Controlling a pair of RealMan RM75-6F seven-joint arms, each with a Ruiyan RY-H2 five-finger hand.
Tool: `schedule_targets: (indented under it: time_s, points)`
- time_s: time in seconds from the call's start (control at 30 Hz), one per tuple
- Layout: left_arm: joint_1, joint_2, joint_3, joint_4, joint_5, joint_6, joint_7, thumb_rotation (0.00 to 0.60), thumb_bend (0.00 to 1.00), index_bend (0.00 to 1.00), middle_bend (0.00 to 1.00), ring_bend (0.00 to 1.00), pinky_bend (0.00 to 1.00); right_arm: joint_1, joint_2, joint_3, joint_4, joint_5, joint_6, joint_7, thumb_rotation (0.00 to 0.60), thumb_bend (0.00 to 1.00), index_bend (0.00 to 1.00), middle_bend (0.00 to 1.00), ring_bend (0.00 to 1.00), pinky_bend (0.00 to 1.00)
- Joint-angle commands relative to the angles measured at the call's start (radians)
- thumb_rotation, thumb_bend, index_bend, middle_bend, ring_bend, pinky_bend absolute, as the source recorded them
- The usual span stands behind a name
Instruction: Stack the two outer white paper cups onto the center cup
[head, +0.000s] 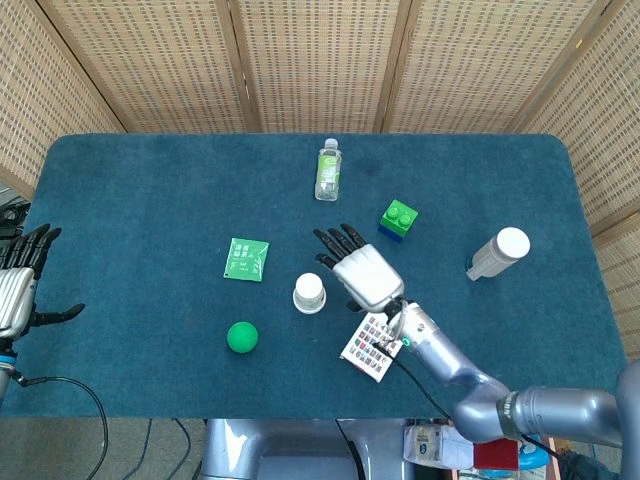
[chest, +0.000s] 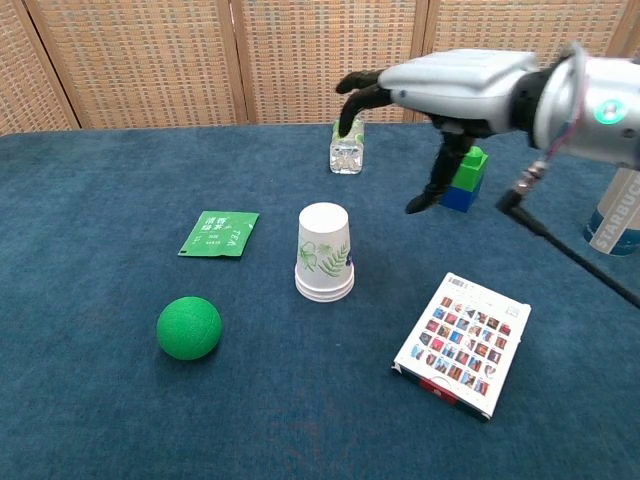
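Note:
The white paper cups (chest: 324, 251) stand upside down, nested as one stack, in the middle of the blue table; from above, the stack (head: 309, 292) shows as a white disc. My right hand (chest: 450, 85) hovers above and to the right of the stack, apart from it, with fingers spread and nothing in them. In the head view the right hand (head: 362, 268) sits just right of the cups. My left hand (head: 20, 285) stays off the table's left edge, fingers apart and empty.
A green ball (chest: 189, 327) lies front left of the stack and a green sachet (chest: 219, 233) left of it. A patterned card box (chest: 462, 343) lies front right. Behind are a small bottle (chest: 346, 152), a green and blue brick (chest: 460, 178) and a white bottle (head: 497, 254).

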Motion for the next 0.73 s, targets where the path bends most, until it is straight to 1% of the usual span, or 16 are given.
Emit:
schedule_targets:
  time_s: [0.03,0.07,0.13,0.2,0.33,0.5,0.6,0.73]
  points:
    - [0.008,-0.009,0.005,0.008,0.009,0.013,0.003,0.6,0.1,0.0,0.0,0.0,0.0,-0.195,0.081,-0.126,0.082,-0.239,0.219,0.152,0.6,0.01,0.08,0.0,0.0,0.0]
    - [0.011,-0.013,0.008,0.011,0.013,0.018,0.004,0.6,0.1,0.0,0.0,0.0,0.0,-0.224,0.087,-0.139,0.102,-0.255,0.245,0.175,0.6,0.0,0.03,0.0,0.0,0.0]
    - [0.022,-0.023,0.014,0.019,0.026,0.037,0.002,0.6,0.1,0.0,0.0,0.0,0.0,-0.295,0.104,-0.162,0.131,-0.271,0.307,0.229,0.6,0.0,0.0,0.0,0.0,0.0]
    - [0.037,-0.037,0.022,0.027,0.043,0.065,0.0,0.6,0.1,0.0,0.0,0.0,0.0,-0.363,0.118,-0.178,0.149,-0.284,0.37,0.277,0.6,0.0,0.0,0.0,0.0,0.0]
    - [0.071,-0.064,0.043,0.054,0.065,0.105,-0.024,0.6,0.1,0.0,0.0,0.0,0.0,-0.462,0.132,-0.202,0.17,-0.311,0.454,0.34,0.6,0.0,0.0,0.0,0.0,0.0]
    - [0.116,-0.096,0.073,0.124,0.087,0.139,-0.075,0.6,0.1,0.0,0.0,0.0,0.0,-0.582,0.146,-0.237,0.18,-0.355,0.543,0.391,0.6,0.0,0.0,0.0,0.0,0.0]
    - [0.125,-0.109,0.079,0.162,0.108,0.152,-0.098,0.6,0.1,0.0,0.0,0.0,0.0,-0.629,0.151,-0.24,0.166,-0.378,0.579,0.391,0.6,0.0,0.0,0.0,0.0,0.0]
    - [0.132,-0.114,0.077,0.18,0.13,0.169,-0.118,0.6,0.1,0.0,0.0,0.0,0.0,-0.674,0.162,-0.232,0.138,-0.395,0.607,0.393,0.6,0.0,0.0,0.0,0.0,0.0]
